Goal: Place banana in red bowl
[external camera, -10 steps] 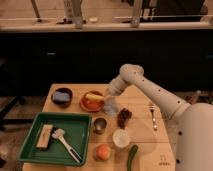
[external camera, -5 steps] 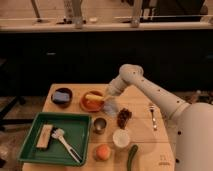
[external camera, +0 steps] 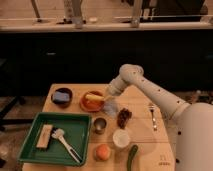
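Note:
The red bowl (external camera: 91, 102) sits on the wooden table (external camera: 140, 115), left of centre. The pale-yellow banana (external camera: 94, 97) lies in the bowl near its right side. My gripper (external camera: 107, 97) is at the bowl's right rim, right beside the banana's end, at the tip of the white arm (external camera: 145, 87) that reaches in from the right.
A dark bowl with blue contents (external camera: 62, 96) is left of the red bowl. A green tray (external camera: 55, 137) with a sponge and brush is front left. A metal cup (external camera: 100, 125), white cup (external camera: 120, 138), orange fruit (external camera: 103, 152), green cucumber (external camera: 132, 156), a dark object (external camera: 123, 117) and a fork (external camera: 153, 116) are nearby.

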